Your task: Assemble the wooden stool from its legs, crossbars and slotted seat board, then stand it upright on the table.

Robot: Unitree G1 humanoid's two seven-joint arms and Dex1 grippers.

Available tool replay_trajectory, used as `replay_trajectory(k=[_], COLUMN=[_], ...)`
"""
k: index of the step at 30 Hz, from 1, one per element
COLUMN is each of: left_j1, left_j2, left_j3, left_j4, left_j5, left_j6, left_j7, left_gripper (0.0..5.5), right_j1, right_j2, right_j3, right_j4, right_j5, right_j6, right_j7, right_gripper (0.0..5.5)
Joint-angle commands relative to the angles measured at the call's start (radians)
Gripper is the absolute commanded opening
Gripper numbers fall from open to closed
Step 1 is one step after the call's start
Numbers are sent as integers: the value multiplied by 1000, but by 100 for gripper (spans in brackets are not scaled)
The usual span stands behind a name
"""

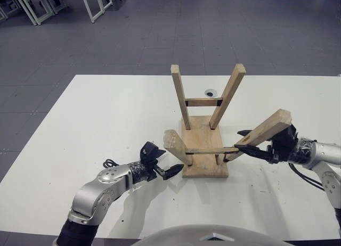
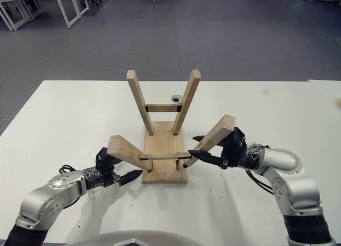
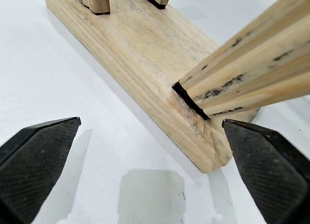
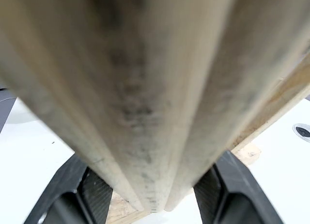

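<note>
Done: we are seeing the slotted seat board (image 1: 205,161) lying flat on the bench (image 1: 106,113), with the far legs (image 1: 180,97) standing in it, joined by a crossbar (image 1: 203,102).
Left: the near left leg (image 1: 177,145) and near right leg (image 1: 264,131) are splaying outward, so we are judging them not fully seated; the stool is not yet upright.
Right gripper (image 1: 242,140): reaching in well above the bench, fingers clasping the near right leg.
Left gripper (image 1: 169,161): hovering low beside the board's near left corner, fingers gaping wide, holding nothing.
</note>
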Motion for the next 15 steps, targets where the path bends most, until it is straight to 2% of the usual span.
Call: replay_trajectory(k=[1, 5, 10, 15], left_j1=[-8, -5, -14, -16], left_j2=[-3, -17, -30, -14], left_j3=[-7, -10, 10, 21], left_j4=[-5, -2, 19, 34], left_j5=[19, 31, 48, 56], left_j6=[3, 5, 7, 9], left_j7=[2, 15, 36, 22], left_gripper=[550, 550, 550, 550], right_j1=[-4, 18, 136, 109], right_j2=[18, 13, 56, 85], right_j3=[34, 50, 97, 104], right_j4=[-19, -44, -196, -258], right_j5=[-18, -11, 32, 46], right_j6=[5, 10, 42, 56], right_j7=[-19, -15, -74, -144], right_gripper=[202, 202, 202, 202])
